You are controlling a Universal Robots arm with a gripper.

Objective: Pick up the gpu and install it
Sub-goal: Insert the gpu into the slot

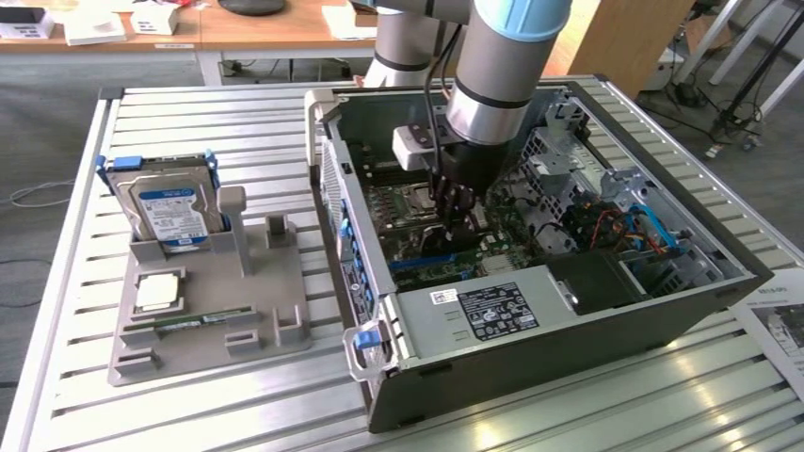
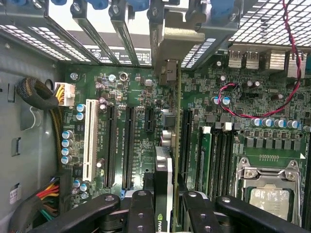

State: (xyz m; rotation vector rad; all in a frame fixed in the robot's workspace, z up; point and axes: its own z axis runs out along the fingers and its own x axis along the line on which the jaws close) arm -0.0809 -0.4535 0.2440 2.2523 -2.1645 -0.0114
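Inside the open computer case, my gripper reaches down over the motherboard. In the wrist view my gripper is shut on the gpu, a thin dark card seen edge-on between the black fingers. The card runs along the line of the expansion slots on the green board. Its silvery end bracket lies at the case's rear slot openings. I cannot tell whether the card's edge sits in a slot.
A grey fixture at the exterior view's left holds a hard drive, a square chip and a green memory stick. The power supply, cable bundles, a red wire and the processor socket crowd the case.
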